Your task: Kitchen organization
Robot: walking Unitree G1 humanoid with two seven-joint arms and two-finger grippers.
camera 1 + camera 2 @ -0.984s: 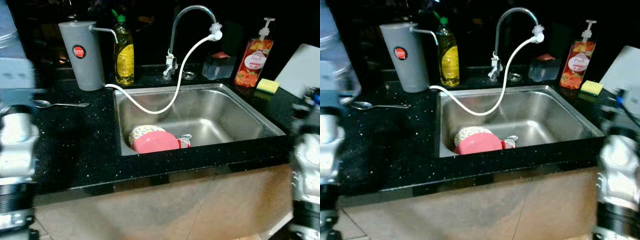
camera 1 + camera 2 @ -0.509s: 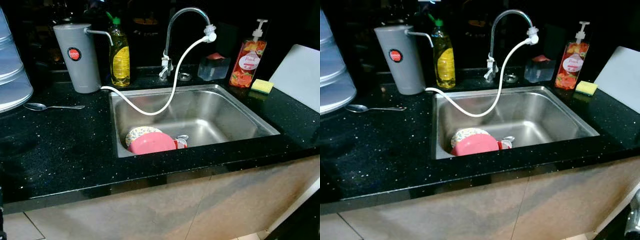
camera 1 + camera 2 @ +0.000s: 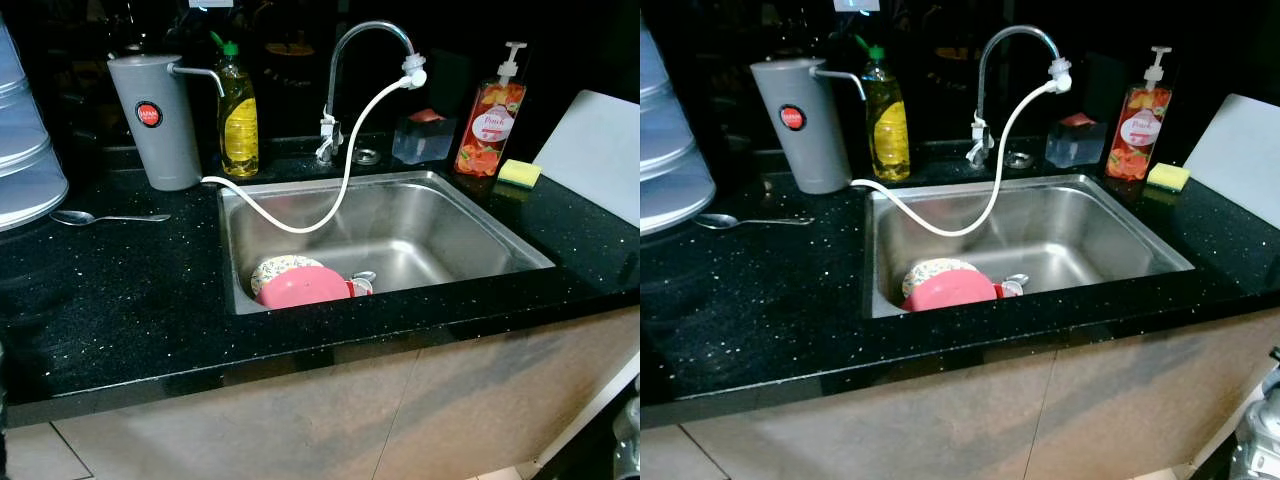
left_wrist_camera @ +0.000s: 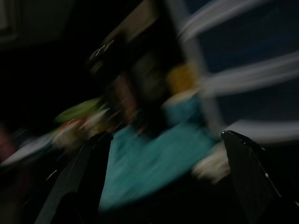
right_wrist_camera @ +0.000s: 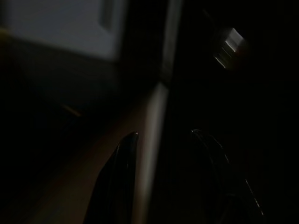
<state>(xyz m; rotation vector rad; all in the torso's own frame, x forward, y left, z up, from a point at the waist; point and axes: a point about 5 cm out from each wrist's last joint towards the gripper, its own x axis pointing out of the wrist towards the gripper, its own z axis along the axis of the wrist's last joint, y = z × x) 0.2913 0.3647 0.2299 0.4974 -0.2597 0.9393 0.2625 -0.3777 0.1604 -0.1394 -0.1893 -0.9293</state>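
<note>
Pink bowl [image 3: 303,287] upturned in sink [image 3: 470,215]

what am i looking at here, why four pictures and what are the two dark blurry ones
This is a walking humanoid robot with two arms, each ending in a hand of two long black fingers. The two clear pictures come from a stereo camera on its head, looking down at a black kitchen counter.

In the steel sink lie a pink bowl and a patterned dish. A white hose runs from the tap to a grey water filter. Beside them stand a yellow oil bottle, a soap dispenser, a yellow sponge and a spoon.

The dark pictures come from wrist cameras. The left hand is open and holds nothing; the right hand also seems empty.
</note>
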